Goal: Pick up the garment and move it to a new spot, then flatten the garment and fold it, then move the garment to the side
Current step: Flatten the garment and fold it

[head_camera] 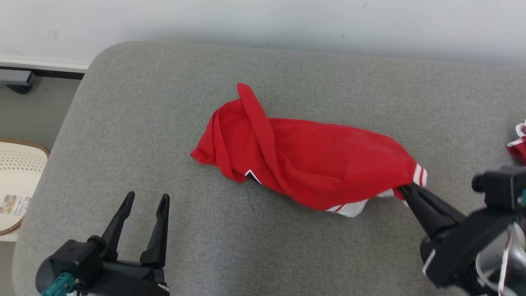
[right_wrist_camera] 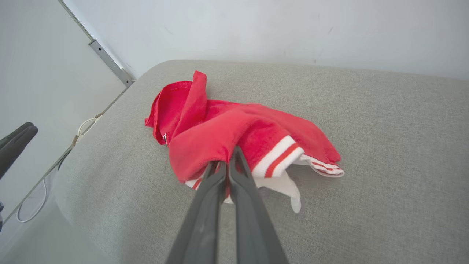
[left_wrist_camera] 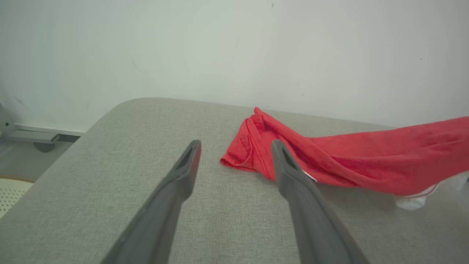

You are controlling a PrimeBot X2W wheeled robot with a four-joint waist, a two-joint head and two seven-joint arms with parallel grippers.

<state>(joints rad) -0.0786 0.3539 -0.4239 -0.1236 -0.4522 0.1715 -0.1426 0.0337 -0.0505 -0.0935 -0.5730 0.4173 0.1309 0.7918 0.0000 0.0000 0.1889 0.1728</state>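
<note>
The left pincer [head_camera: 148, 195] and right pincer [head_camera: 404, 190] have tapered black fingers [head_camera: 158, 230].

Nothing legible: the sticker [head_camera: 15, 204] on the basket [head_camera: 22, 162] at nine o'clock and the garment [head_camera: 324, 162]'s dark patch [head_camera: 252, 176] are both blurred.

The closed fingertips of the right gripper [head_camera: 406, 190] are buried under a fold of the crumpled red fabric garment with white striped trim [head_camera: 312, 164], hiding the pinched spot. A small black-and-white patch [head_camera: 252, 176] on it is mostly tucked under cloth, unreadable. A second red-and-white scrap of cloth [head_camera: 518, 142] is cut off by the head view's right edge, and a cream perforated object with a brown woven rim [head_camera: 18, 164] by its left; its printed label [head_camera: 14, 204] is too small to read.
</note>
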